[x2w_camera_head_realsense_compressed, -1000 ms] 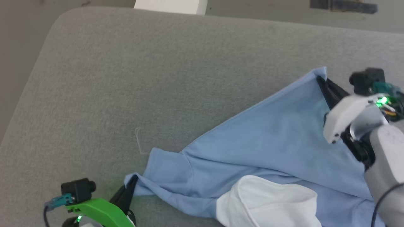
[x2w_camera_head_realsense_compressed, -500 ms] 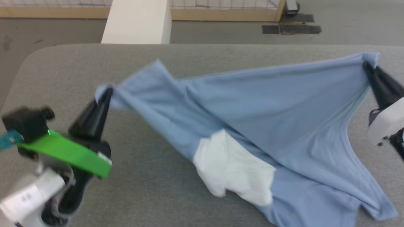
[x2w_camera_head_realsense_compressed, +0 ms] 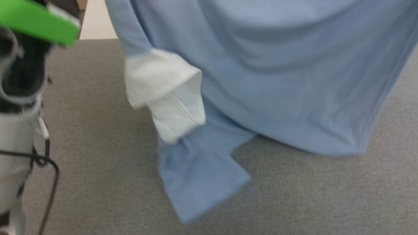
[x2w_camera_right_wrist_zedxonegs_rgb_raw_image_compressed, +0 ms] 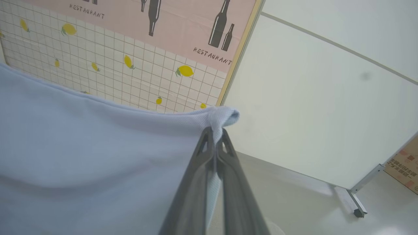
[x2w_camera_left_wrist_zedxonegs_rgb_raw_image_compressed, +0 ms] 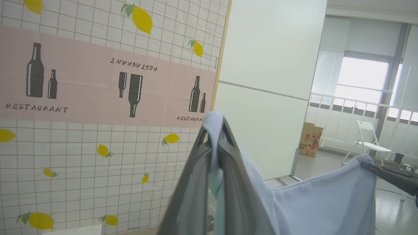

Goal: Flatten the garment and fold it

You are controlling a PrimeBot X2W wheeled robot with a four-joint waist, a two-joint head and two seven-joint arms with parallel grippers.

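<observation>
1 garment (x2w_camera_head_realsense_compressed: 277, 81) hangs pinched by 2: left gripper (x2w_camera_left_wrist_zedxonegs_rgb_raw_image_compressed: 214, 135), right gripper (x2w_camera_right_wrist_zedxonegs_rgb_raw_image_compressed: 215, 133).

Grey tabletop (x2w_camera_head_realsense_compressed: 310, 195), lemon-print screen (x2w_camera_left_wrist_zedxonegs_rgb_raw_image_compressed: 98, 147), folding chair (x2w_camera_left_wrist_zedxonegs_rgb_raw_image_compressed: 365, 126)

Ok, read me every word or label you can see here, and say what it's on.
"RESTAURANT": on the pink banner across the lemon-patterned partition wall, repeated, one copy upside down.
Printing on the cardboard box: too small to read.
No readable print on the garment.

Even daylight, window (x2w_camera_left_wrist_zedxonegs_rgb_raw_image_compressed: 361, 76) glare; head view blurred, perhaps by motion.
</observation>
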